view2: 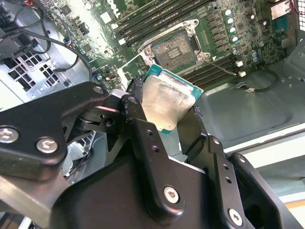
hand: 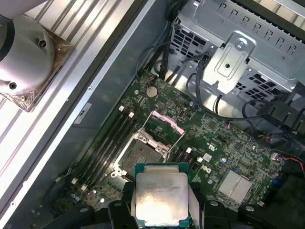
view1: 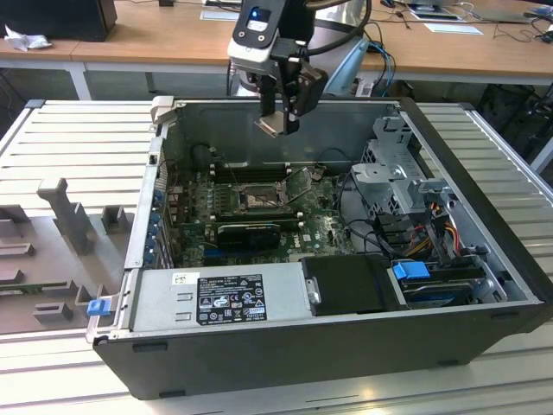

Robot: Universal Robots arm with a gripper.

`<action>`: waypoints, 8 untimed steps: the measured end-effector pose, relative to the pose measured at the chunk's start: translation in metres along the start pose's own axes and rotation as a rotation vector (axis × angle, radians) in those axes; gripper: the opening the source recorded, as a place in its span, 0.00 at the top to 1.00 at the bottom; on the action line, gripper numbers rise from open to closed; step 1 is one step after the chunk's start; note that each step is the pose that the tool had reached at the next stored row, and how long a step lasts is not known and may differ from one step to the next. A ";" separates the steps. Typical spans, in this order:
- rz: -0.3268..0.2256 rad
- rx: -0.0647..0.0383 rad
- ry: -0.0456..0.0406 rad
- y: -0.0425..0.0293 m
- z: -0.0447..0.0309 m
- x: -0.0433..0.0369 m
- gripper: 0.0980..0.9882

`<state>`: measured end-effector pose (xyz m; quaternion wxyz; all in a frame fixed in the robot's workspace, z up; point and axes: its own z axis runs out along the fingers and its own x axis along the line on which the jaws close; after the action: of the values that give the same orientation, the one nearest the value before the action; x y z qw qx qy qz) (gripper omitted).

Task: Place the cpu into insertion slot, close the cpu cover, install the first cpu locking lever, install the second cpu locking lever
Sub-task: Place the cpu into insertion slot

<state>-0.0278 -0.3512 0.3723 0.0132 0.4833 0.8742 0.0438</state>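
Wooden desks (view1: 147,43) line the back of your room. Nearer the camera, a ribbed grey surface (view1: 78,138) carries the open computer case (view1: 346,346), which lies on its side with the green board (view1: 324,229) facing up. Your arm reaches down over the case's far wall, its wrist pointing downward, and the gripper (view1: 280,114) hangs well above the board. The gripper is clamped on the edges of the cpu (view1: 270,125), which is held tilted in the air, silvery face outward. In the first wrist view the insertion slot (hand: 138,155) lies bare on the board below the chip, and the cpu cover (hand: 167,120) is tipped up just beside it.
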 end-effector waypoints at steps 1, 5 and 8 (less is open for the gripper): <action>0.010 0.000 -0.0009 0.0000 0.0000 0.0000 0.52; 0.027 -0.001 -0.0024 0.0000 0.0001 0.0000 0.52; 0.038 -0.001 -0.0034 0.0000 0.0001 0.0000 0.52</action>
<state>-0.0278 -0.3512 0.3722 0.0140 0.5000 0.8648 0.0435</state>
